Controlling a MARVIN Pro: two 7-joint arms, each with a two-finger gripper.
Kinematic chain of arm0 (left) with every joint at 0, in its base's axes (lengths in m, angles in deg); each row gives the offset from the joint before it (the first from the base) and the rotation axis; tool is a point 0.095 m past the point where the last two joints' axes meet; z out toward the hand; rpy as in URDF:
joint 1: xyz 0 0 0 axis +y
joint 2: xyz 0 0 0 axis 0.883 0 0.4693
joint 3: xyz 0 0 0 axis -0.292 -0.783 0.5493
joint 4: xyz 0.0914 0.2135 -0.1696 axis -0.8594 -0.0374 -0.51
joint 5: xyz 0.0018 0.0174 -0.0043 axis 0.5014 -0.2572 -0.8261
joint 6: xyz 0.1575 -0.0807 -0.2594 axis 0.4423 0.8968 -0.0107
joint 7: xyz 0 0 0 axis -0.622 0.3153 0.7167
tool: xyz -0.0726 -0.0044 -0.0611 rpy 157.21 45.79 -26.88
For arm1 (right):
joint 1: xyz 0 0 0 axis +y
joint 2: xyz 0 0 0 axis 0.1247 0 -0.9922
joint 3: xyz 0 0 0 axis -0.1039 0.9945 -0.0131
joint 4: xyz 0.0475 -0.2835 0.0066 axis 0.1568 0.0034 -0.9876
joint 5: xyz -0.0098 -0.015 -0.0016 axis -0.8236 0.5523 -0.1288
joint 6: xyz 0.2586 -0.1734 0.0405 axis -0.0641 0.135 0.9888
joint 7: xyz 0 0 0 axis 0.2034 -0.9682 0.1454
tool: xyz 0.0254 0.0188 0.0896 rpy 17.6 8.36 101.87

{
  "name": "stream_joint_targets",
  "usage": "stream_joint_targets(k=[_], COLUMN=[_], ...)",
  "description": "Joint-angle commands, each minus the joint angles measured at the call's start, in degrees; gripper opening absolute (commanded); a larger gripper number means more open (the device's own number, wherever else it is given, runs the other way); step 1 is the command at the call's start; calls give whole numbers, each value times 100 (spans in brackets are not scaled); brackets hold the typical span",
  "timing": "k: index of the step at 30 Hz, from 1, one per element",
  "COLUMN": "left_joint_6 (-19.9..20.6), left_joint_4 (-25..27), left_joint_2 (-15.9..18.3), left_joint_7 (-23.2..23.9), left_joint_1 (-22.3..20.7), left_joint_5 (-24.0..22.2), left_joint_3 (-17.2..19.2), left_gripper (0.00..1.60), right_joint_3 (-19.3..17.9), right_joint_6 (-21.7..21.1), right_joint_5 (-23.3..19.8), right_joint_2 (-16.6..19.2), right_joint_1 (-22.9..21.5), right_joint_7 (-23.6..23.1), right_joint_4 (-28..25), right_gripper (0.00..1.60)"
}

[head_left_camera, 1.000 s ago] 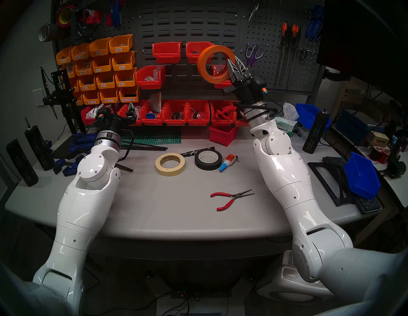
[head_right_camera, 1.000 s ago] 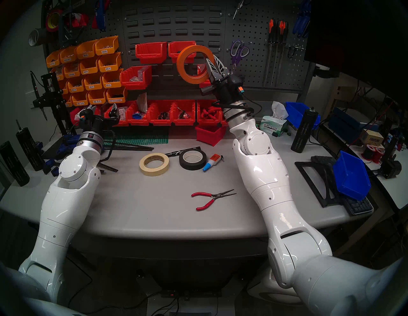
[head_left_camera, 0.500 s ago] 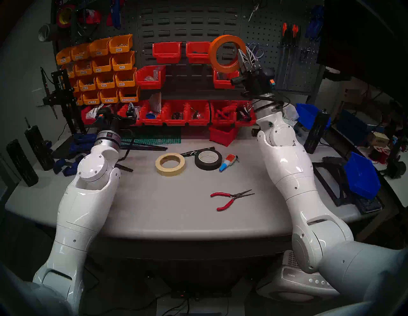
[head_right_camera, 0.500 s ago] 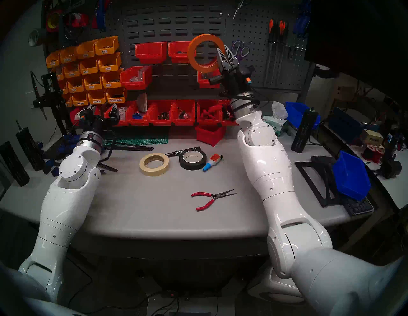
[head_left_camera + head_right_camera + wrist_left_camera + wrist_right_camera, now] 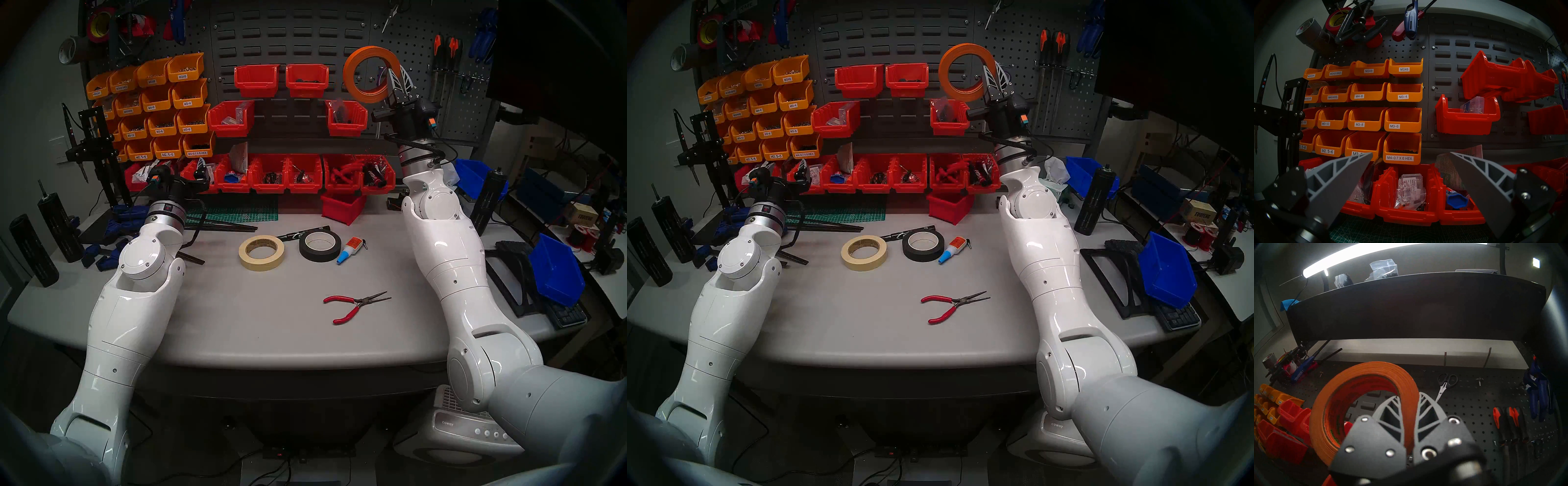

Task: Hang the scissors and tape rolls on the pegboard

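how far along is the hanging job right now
Done: the purple scissors appear to hang on the pegboard, partly hidden. In hand: the right gripper pinches the orange tape roll up near the board, not yet hung. Left: the cream roll and black roll on the table.

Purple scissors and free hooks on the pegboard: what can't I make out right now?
- Purple scissors: head views, mostly hidden behind the orange tape roll and right gripper.
- The hook they hang on: covered likewise.
- Right wrist view: the roll blocks only part of the pegboard.
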Motion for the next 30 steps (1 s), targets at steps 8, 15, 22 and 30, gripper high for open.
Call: stream_joint_targets(k=[8, 15, 22, 30], left_joint_6=[-92, -92, -90, -91], left_joint_4=[173, 173, 173, 173], left_joint_2=[8, 8, 9, 8], left_joint_7=[10, 10, 10, 10], left_joint_1=[-205, -205, -204, -205], left_joint_5=[2, 2, 2, 2], left_joint_3=[51, 51, 51, 51], left_gripper=[160, 160, 160, 160], right_joint_3=[-284, -371, -504, -638], right_joint_6=[195, 202, 221, 247], right_joint_5=[270, 390, 521, 669], right_joint_2=[-10, -34, -7, 19], right_joint_1=[-486, -622, -774, -906], right_joint_7=[356, 477, 625, 781], right_joint_4=[42, 202, 390, 602], right_gripper=[0, 0, 0, 0])
